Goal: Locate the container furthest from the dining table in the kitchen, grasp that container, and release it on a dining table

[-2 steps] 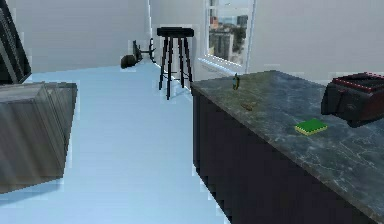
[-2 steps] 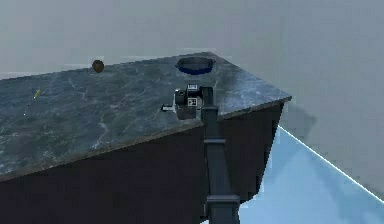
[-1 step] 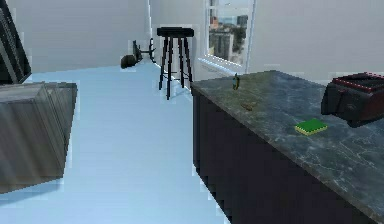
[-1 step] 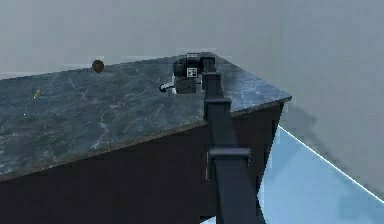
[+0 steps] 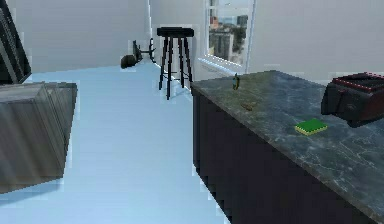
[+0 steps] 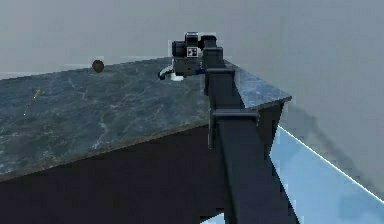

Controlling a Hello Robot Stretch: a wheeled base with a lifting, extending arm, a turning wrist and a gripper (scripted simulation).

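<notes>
Our dark square arm (image 6: 235,135) stretches over the dark marbled countertop (image 6: 80,105) so that the gripper (image 6: 170,66) stands at a small pale object (image 6: 172,75), likely the container. Its fingers' state and hold we cannot tell.

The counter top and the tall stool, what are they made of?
The counter top looks like smooth stone, maybe marble or granite: dark grey-green with pale mottled veins. The stool looks like black painted metal or wood: thin dark legs, flat dark seat; I cannot tell which.
</notes>
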